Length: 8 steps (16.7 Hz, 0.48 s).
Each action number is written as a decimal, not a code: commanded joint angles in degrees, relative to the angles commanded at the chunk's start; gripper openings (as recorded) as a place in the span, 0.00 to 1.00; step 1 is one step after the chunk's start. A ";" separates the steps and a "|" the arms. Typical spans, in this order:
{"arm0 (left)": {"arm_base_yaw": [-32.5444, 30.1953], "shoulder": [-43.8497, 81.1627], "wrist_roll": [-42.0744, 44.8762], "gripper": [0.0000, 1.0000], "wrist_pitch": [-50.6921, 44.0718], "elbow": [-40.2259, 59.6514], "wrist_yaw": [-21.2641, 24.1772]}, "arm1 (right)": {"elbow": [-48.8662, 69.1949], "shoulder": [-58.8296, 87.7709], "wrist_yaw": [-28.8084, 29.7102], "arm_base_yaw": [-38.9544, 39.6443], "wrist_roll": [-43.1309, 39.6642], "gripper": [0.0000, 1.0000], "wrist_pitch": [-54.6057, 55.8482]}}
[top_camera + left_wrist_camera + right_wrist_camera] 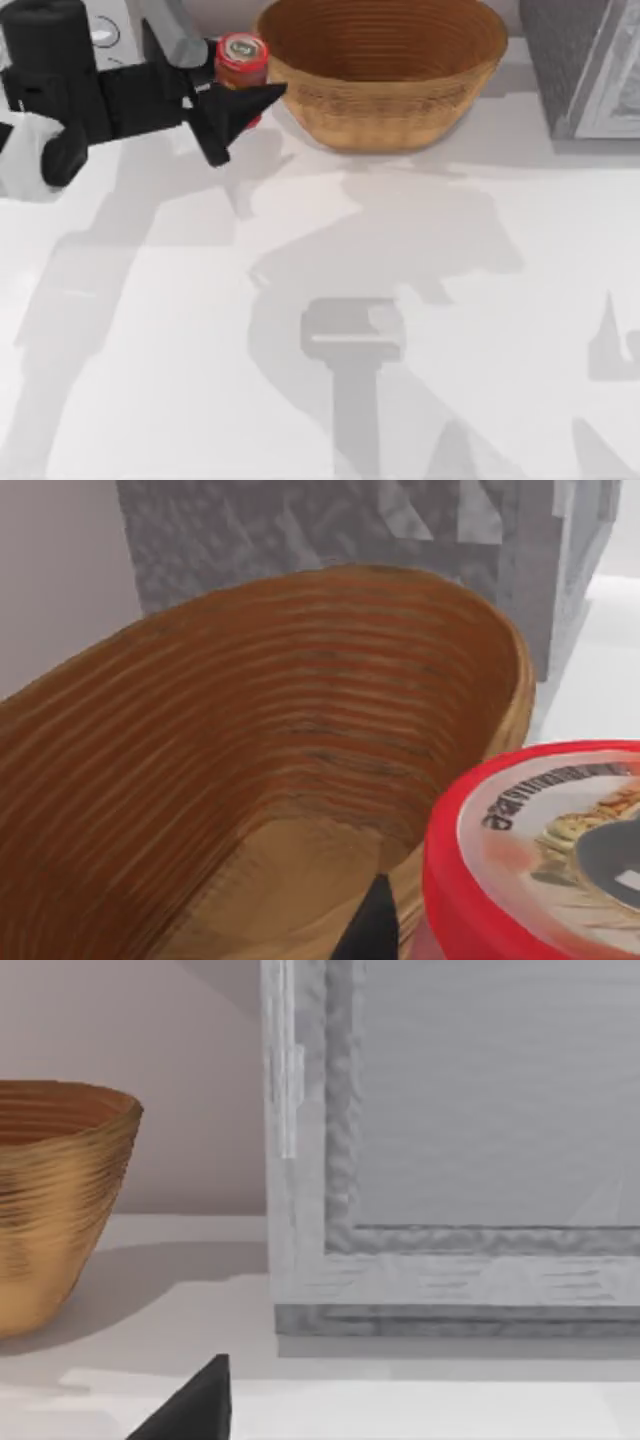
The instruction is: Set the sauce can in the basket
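Bright, even light falls on the white worktop [150, 400]. Soft grey shadows of the arms spread below the left fingers [262, 100]. The basket [385, 85] casts a faint shadow beside them.

My bench [420, 330] is a plain white surface crossed by grey shadows. The basket [385, 75] stands on it at the upper centre of the top view. A grey textured box-like structure [585, 65] sits on the bench at the upper right, well apart from the basket. The sauce can [241, 62] is just beside the basket's left wall at the upper left; I cannot tell whether it rests on the bench.
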 joint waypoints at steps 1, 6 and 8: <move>-1.56 0.83 -1.74 0.00 -0.35 3.32 -3.90 | 0.00 0.00 0.00 0.00 0.00 1.00 0.00; -8.81 4.73 -10.00 0.00 -2.21 17.46 -21.28 | 0.00 0.00 0.00 0.00 0.00 1.00 0.00; -10.99 5.99 -12.61 0.00 -2.81 21.34 -26.24 | 0.00 0.00 0.00 0.00 0.00 1.00 0.00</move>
